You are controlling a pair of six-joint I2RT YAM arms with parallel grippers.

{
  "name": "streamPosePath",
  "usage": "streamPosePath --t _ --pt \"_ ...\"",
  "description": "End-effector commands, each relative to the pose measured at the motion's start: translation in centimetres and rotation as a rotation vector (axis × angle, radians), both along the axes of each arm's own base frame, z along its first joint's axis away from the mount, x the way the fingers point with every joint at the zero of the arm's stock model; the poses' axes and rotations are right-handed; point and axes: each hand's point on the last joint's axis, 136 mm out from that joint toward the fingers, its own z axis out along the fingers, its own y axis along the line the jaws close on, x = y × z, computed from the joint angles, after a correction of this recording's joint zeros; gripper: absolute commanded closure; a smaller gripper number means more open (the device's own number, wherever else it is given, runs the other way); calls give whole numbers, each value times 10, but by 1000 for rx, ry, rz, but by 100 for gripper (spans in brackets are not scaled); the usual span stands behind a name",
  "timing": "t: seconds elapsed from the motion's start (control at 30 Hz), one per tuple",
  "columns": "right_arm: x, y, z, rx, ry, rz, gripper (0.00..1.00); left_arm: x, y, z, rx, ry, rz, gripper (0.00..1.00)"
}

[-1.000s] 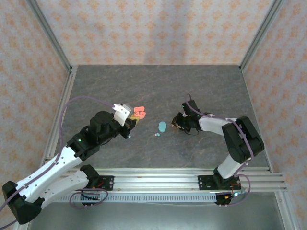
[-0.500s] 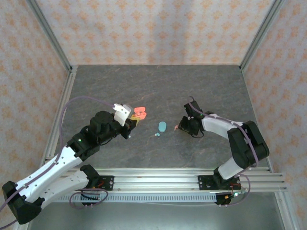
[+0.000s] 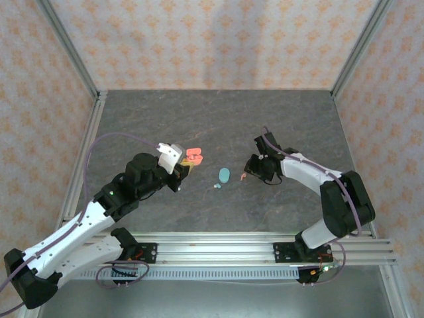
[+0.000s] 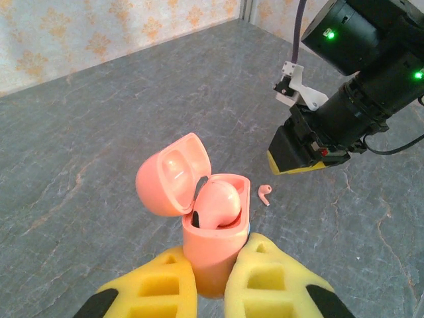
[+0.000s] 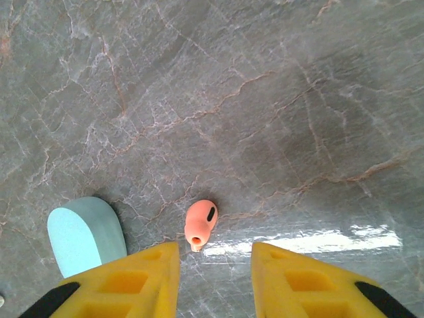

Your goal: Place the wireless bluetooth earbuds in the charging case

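1. Step in hand, as we read it: the right gripper (image 5: 213, 252) is set to pick the loose coral earbud (image 5: 200, 224). Insertion has not begun.
2. Right gripper: fingers spread, nothing between them. The loose coral earbud lies on the table (image 5: 298, 99) just ahead of the fingertips. It sits in line with the gap, slightly toward the finger nearer the teal case (image 5: 86, 235), stem end toward the gripper. We can't tell how high the tips are above the surface.
3. Left gripper (image 4: 215, 255): clenched on the lower body of the coral case (image 4: 211, 238), holding it upright. The lid (image 4: 173, 173) is flipped open on the side away from the right gripper.
4. One seated earbud (image 4: 217, 202) is already in the coral case. The space beside it is mostly hidden, so we can't confirm it's free.
5. The teal case lies flat on the table, just outside one right-gripper finger, and looks shut.
6. Tiny teal specks (image 3: 216, 187) lie near the teal case. They're probably teal earbuds, but too small to tell.
7. Next move, our call: ease the tips forward and down until the pads straddle the loose coral earbud, then close softly. It's small and rounded, so an off-centre pinch will likely squirt it out.
8. After that, carry it over to the left gripper's open case and drop it stem-first into the vacant slot. The left gripper should keep the case upright.
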Motion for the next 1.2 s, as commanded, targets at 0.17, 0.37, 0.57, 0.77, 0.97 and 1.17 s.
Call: streamPosePath --t 0.17,0.37,0.57,0.77,0.97,1.17 --pt "-1 16 -16 25 39 3 68 0 -6 23 -39 -46 -21 100" --pt "-3 20 -23 -2 69 13 70 -1 -5 20 -36 -41 -17 100" --pt "-1 20 -29 -29 82 13 70 -1 -4 20 -34 -43 -17 100" --pt "5 22 -29 -45 88 22 73 -2 -4 19 -30 -44 -18 100" --pt "6 21 -30 -61 93 32 83 -2 -3 17 -25 -41 -15 100" --pt "3 20 -29 -67 99 45 89 -2 -3 17 -22 -43 -13 100"
